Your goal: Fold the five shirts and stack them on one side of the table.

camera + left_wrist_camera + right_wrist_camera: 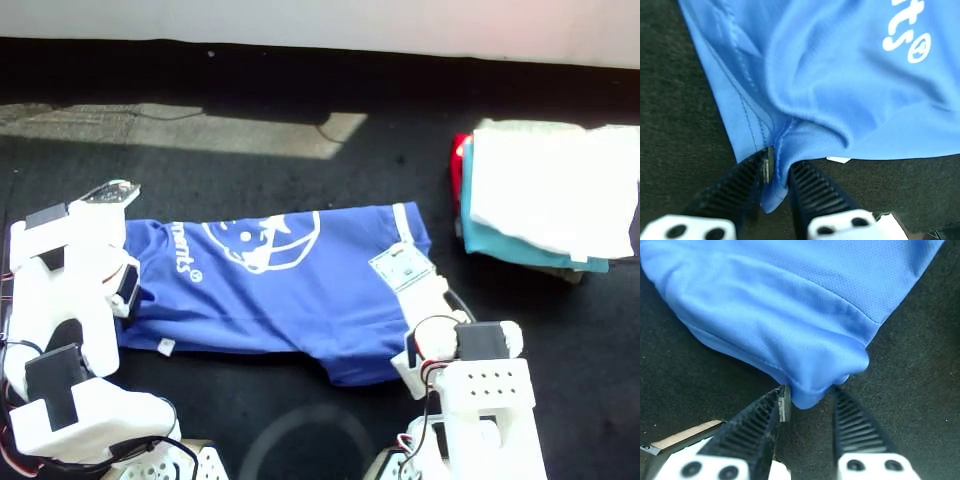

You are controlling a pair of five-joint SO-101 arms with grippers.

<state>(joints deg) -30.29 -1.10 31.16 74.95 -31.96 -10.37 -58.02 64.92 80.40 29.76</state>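
Your blue shirt [280,285] lies spread across the middle of the dark desk [300,420], print side up, its length running from one arm to the other. In the high view a sleeve hangs toward the near edge beside the right arm.

Your left tool [776,175] is pinching the shirt at its hem. In the left wrist view the two ribbed fingers [812,187] stand close together with a thin fold of stitched edge caught between them, and the cloth puckers upward from the grip. A small white tag [839,160] peeks out from under the fabric just beside it.

Your right tool [807,405] is open around the opposite end. Its fingers sit wider apart, with a thick, rounded bunch of blue cloth filling the gap and touching both of them.

The stack of folded shirts [545,205] sits at the desk's right side, well apart from the blue one — white on top, teal beneath, a red edge showing at its left.
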